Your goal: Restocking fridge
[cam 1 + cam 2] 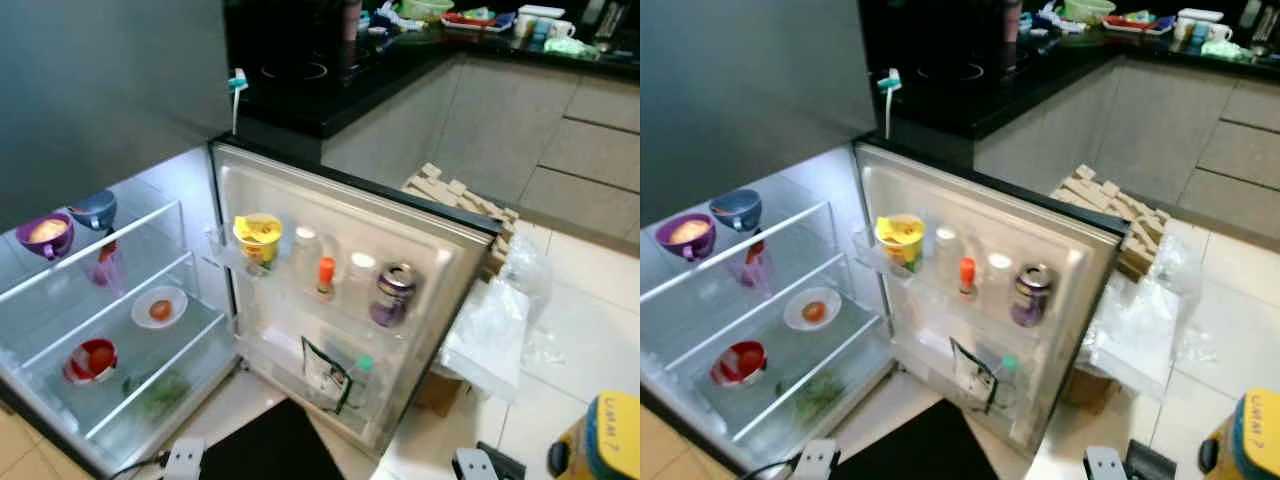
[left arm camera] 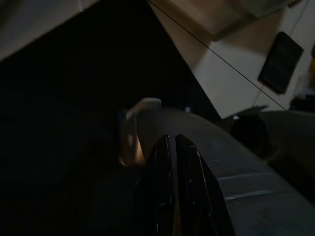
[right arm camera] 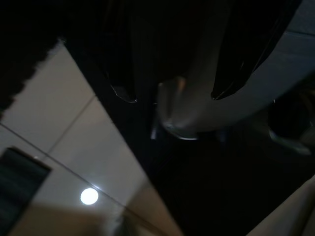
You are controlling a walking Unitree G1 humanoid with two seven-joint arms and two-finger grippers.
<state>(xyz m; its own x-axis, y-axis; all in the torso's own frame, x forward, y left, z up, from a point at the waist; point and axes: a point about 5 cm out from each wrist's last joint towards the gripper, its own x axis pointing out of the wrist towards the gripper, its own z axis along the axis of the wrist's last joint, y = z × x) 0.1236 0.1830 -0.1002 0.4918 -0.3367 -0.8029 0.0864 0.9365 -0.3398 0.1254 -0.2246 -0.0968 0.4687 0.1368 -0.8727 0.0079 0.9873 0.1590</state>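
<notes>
Standing open, fridge (image 1: 120, 330) w/ can (image 1: 392, 294) on door shelf.

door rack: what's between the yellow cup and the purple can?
In the left eye view, between the yellow cup and the purple can stand a clear white-capped bottle, a small orange-capped bottle, then another clear white-capped bottle.

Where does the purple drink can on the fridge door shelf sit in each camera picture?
Left eye view: the can stands at the right end of the upper door shelf, just right of centre.
Right eye view: the can is at the same shelf end, just right of centre.
Left wrist view: dark, can not made out.
Right wrist view: dark, can not made out.
Shared landmark: the yellow cup at the shelf's other end.
</notes>
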